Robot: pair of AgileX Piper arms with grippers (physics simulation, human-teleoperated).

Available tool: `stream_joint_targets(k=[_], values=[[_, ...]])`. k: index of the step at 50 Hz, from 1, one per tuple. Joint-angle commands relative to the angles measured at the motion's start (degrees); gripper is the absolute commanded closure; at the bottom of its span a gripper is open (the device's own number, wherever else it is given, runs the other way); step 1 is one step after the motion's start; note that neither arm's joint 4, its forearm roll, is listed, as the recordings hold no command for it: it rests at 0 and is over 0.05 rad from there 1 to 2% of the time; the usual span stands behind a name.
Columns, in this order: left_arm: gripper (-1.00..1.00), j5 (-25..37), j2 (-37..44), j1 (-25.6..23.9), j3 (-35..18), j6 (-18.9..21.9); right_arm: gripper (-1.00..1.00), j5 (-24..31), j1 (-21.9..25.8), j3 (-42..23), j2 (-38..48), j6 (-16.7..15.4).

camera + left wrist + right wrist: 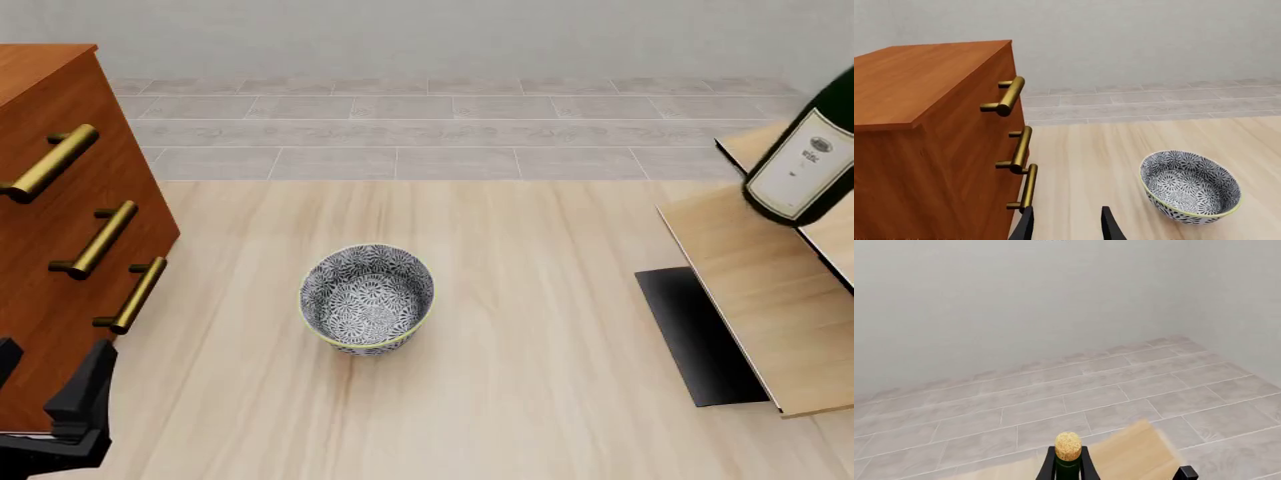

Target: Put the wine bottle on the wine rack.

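Note:
The wine bottle [805, 160], dark green with a white label, hangs tilted in the air at the far right, above the wine rack [754, 285] of light wood panels on a black base plate. In the right wrist view its tan cork and neck [1068, 455] sit between the dark fingers of my right gripper [1067, 469], which is shut on the neck; a rack panel [1134, 452] shows beyond. The right gripper itself is outside the front view. My left gripper [64, 412] is low at the near left beside the cabinet, open [1067, 227] with nothing between its fingers.
A reddish-brown drawer cabinet [54, 230] with brass handles [1017, 150] stands at the left. A grey patterned bowl [367, 298] sits mid-table, also seen in the left wrist view [1191, 186]. A tiled floor and pale wall lie beyond the table's far edge.

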Motion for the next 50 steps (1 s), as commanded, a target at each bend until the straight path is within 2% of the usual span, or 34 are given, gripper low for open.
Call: stream_joint_targets(k=[1, 34, 46, 47, 50], values=[[-1.0, 0.32, -0.23, 0.1, 0.0, -0.1, 1.0, -1.54, -2.72, -0.12, 0.84, 1.09], [-1.0, 2.16, -1.82, 0.42, 0.0, 0.03, 1.0, -4.64, -6.94, 2.28, 2.08, 2.42], [-1.0, 1.87, -1.54, 0.54, 0.0, 0.18, 1.0, -5.64, -7.92, 3.08, 2.81, 3.35], [-1.0, 1.67, -1.35, 0.52, 0.0, 0.11, 1.0, -6.02, -8.09, 3.29, 2.98, 4.93], [-1.0, 1.55, -1.2, 0.43, 0.0, 0.11, 1.0, -6.19, -8.42, 3.28, 3.19, 4.36]])
